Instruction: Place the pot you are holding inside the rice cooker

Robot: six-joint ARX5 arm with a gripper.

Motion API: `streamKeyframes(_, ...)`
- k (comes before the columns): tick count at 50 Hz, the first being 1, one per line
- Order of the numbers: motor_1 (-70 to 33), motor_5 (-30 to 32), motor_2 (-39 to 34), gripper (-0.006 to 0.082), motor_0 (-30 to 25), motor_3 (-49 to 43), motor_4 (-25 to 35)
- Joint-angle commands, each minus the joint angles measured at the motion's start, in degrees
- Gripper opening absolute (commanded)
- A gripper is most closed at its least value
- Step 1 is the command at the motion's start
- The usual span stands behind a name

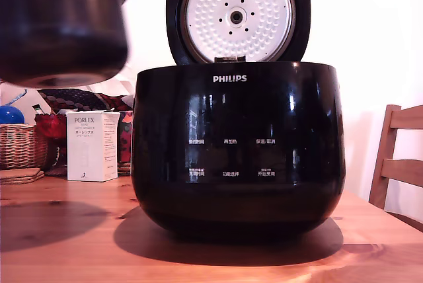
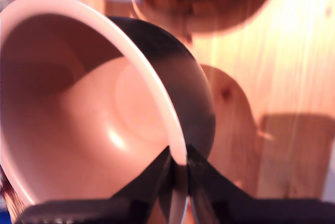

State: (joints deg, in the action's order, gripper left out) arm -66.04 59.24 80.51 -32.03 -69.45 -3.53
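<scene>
The dark pot point(image 1: 63, 25) hangs in the air at the exterior view's upper left, blurred, higher than the rice cooker's top and to its left. The glossy black rice cooker point(image 1: 238, 151), marked PHILIPS, stands on the wooden table with its lid point(image 1: 238, 13) raised upright, dimpled inner plate facing the camera. In the wrist view my gripper point(image 2: 178, 164) is shut on the rim of the pot point(image 2: 94, 109), one finger inside and one outside, and the pot's hollow interior fills about the left half of the frame. The exterior view does not show the gripper.
A white PORLEX box point(image 1: 92, 145) and a wicker basket point(image 1: 23, 145) stand behind and to the exterior view's left of the cooker. A wooden chair point(image 1: 396, 157) is at the right edge. The wooden table point(image 1: 66, 243) runs under the pot.
</scene>
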Motion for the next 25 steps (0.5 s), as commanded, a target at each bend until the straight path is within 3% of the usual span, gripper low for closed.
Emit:
streamKeyframes(1,1.18,-0.83,2.38,-0.0022,-0.87,3.08,0.63)
streamKeyframes(25,-1.14,-2.75,2.38,-0.0022,-6.60,12.15,7.82)
